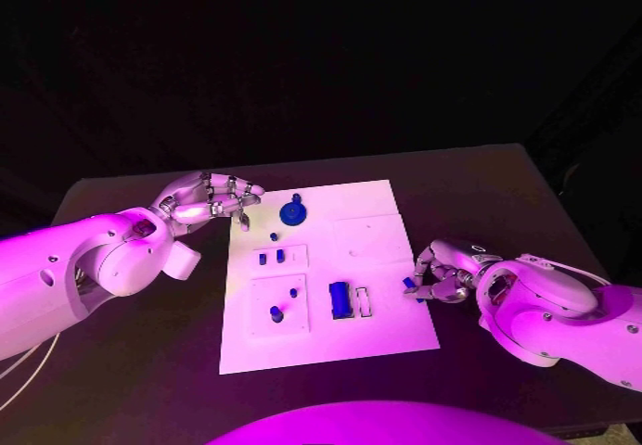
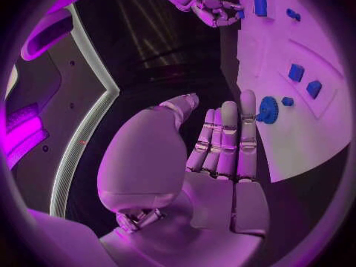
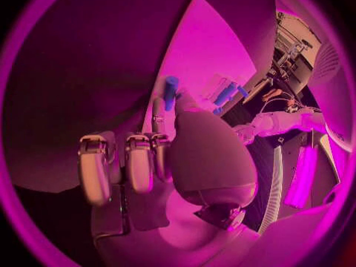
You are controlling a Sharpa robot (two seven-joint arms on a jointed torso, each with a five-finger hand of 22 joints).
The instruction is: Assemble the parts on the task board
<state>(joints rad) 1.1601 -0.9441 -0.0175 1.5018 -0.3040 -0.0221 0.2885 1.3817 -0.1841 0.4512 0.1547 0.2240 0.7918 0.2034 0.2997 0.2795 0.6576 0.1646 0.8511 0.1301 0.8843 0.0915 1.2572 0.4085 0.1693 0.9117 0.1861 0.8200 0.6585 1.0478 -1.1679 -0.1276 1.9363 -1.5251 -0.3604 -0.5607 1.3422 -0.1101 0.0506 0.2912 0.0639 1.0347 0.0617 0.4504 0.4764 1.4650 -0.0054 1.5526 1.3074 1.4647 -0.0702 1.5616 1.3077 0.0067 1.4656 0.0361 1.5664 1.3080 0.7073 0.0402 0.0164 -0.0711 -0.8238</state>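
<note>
Right hand point(image 1: 439, 278) pinches a blue peg point(image 1: 409, 286) beside unlabelled task board point(image 1: 375, 199).

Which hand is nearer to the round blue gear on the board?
Left. The left hand is beside the gear, fingers apart. The right hand is at the board's opposite edge.

The right hand point(image 1: 439, 276) covered most of a small blue part point(image 1: 409, 285) at the board's point(image 1: 388, 343) edge; its shape stayed unclear.

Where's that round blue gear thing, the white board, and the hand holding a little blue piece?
Gear point(image 1: 293, 215): head view, centre of the blue disc.
Board point(image 1: 381, 222): head view, bare white surface.
Right hand point(image 1: 439, 276): head view, middle of the hand.
</note>
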